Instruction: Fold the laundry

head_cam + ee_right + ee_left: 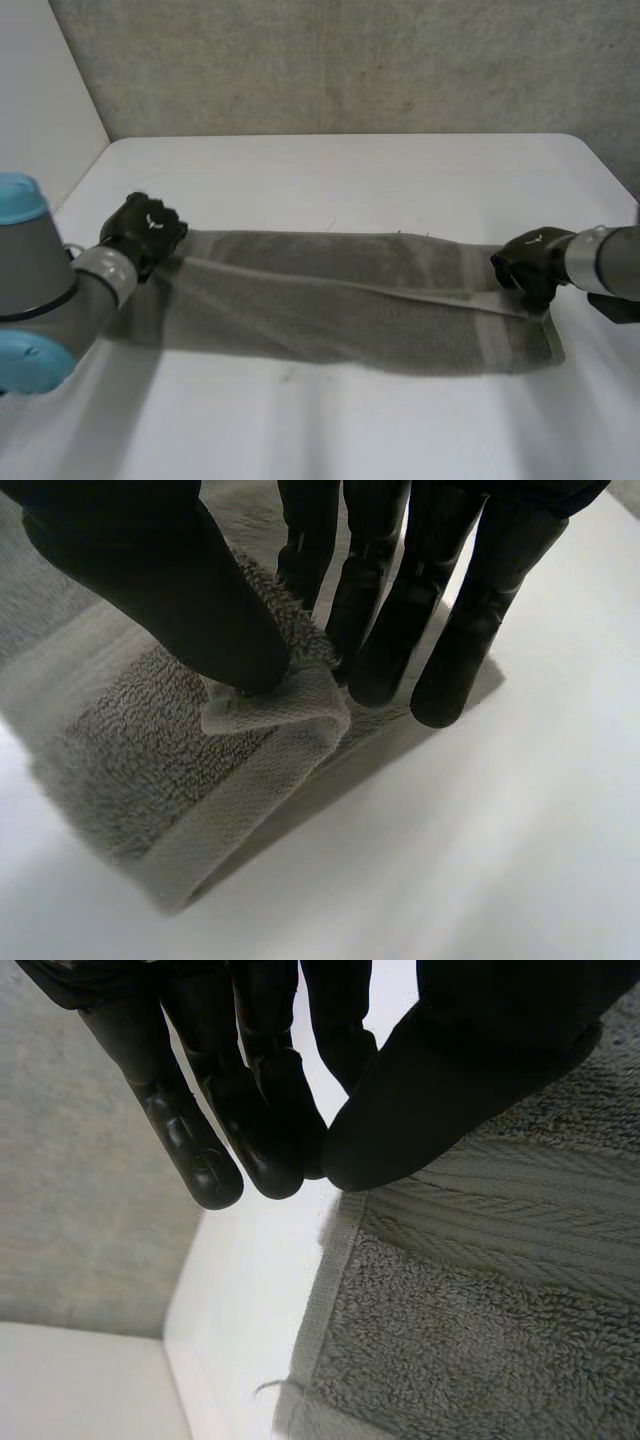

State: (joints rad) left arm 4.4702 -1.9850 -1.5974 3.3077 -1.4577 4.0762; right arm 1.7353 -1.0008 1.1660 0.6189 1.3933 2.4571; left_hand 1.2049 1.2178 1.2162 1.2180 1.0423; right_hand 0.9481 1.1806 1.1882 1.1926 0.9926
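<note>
1. The towel [340, 310] lies partly folded over on the desk [350, 170] as one long grey strip. Its long axis runs crosswise, from one arm's side to the other's.
2. The towel's near long edge looks slightly raised and drawn tight. A ridge runs through the cloth from one end to the other, while the far long edge rests on the desk.
3. The left hand [148, 228] is at the towel's left end, on its near corner. In the left wrist view the thumb [470, 1070] is pressed against the fingertips right at that corner's banded hem, so I judge it to be pinching the corner.
4. The right hand [525, 265] is at the towel's right end, also on the near corner. In the right wrist view the thumb [160, 580] and fingers clamp a turned-up tip of the hem between them.
5. Each hand is therefore nearest its own end, with the towel's whole length between them. The free far edge lies beyond both hands.
6. My judgement is that the next move turns on this. Drawing both near corners across the short width to the far edge would halve the towel lengthwise, if both hands travel evenly so the edge stays straight.
</note>
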